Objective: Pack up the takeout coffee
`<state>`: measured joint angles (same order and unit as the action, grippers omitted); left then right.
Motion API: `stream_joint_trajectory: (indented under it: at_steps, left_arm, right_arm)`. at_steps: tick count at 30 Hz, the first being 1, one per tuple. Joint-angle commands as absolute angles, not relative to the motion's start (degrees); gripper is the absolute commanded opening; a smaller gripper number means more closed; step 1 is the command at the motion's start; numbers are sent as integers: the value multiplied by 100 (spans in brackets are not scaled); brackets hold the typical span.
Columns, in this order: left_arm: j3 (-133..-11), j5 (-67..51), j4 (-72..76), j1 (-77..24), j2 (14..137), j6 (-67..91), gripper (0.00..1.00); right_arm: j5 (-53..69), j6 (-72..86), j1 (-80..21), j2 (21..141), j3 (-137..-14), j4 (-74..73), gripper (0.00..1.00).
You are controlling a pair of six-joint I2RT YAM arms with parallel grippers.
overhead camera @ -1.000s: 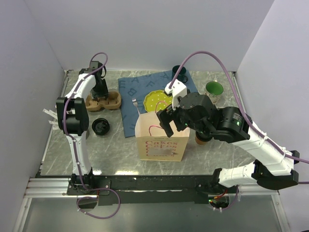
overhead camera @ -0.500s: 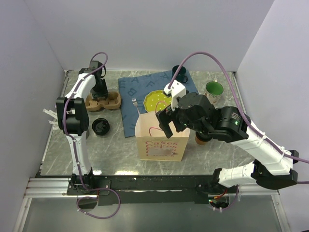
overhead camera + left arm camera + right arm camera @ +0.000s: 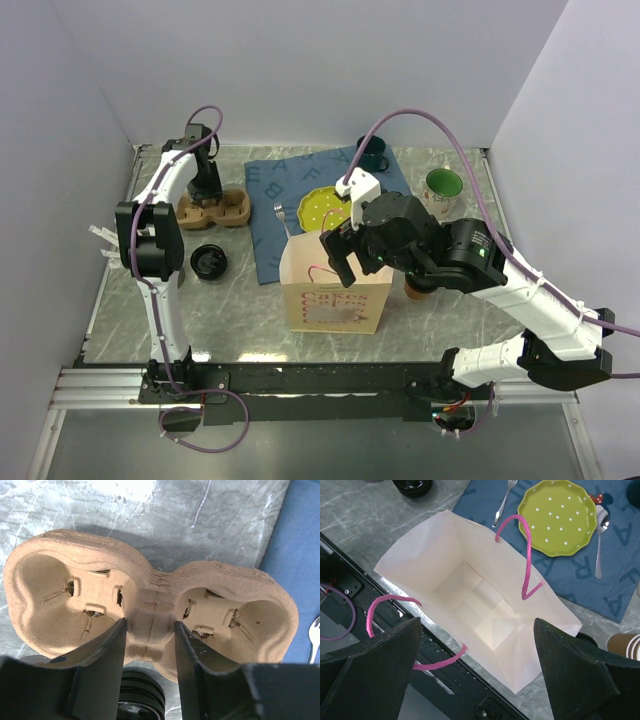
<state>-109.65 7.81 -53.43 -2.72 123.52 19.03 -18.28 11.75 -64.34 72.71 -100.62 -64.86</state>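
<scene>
left gripper (image 3: 149, 630): jaws part-way apart astride the middle ridge of the pulp cup carrier (image 3: 155, 597). I cannot tell whether they pinch the ridge or only flank it.
right gripper (image 3: 476, 630): spread wide and holding nothing, hanging straight over the mouth of the paper bag (image 3: 420, 550).
landmark: the paper bag stands open on the tabletop (image 3: 230, 310) with its pink handles splayed. Nothing shows inside it.
cup carrier: far-left of the bag and well apart from it, with both wells bare.
takeout coffee (image 3: 210, 262): on the tabletop just right of the bag, closer to the bag than the carrier is. From above only its round black lid shows.
long axis: upright, lid on top.
direction from the gripper: the coffee sits far to the right of the left gripper, beyond the bag.
nearer arm: the right, by a clear margin. The bag stands between the left gripper and the cup.
judgement: the coming move likely turns on that wide gap between carrier and coffee, so bringing the two together looks like a job for both arms.
</scene>
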Motion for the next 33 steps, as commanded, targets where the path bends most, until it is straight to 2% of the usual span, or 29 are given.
stream_joint_trajectory:
  at_steps: [1,5,8,13,16,29,33]
  left_arm:
    - [-11127,844,-5309,-281,11909,1854,42]
    - [-11092,870,-5291,-281,11892,1881,49]
    - [-11022,879,-5247,-281,11831,1889,45]
    - [-10986,835,-5150,-290,11742,1898,46]
    - [-11004,844,-5194,-290,11768,1890,42]
    - [-11504,985,-5546,-606,11339,2197,44]
    - [-11706,783,-5695,-791,11154,2460,41]
  right_arm:
    - [-1819,1283,-6390,7277,-10310,-6486,100]
    - [-1828,1266,-6390,7286,-10354,-6530,100]
    - [-1837,1257,-6390,7269,-10354,-6539,100]
    - [-1846,1257,-6390,7260,-10345,-6565,100]
    - [-1837,1248,-6372,7242,-10327,-6539,100]
    - [-1907,1309,-6311,7304,-10678,-6697,100]
    - [-1951,1301,-6249,7277,-10863,-6715,100]
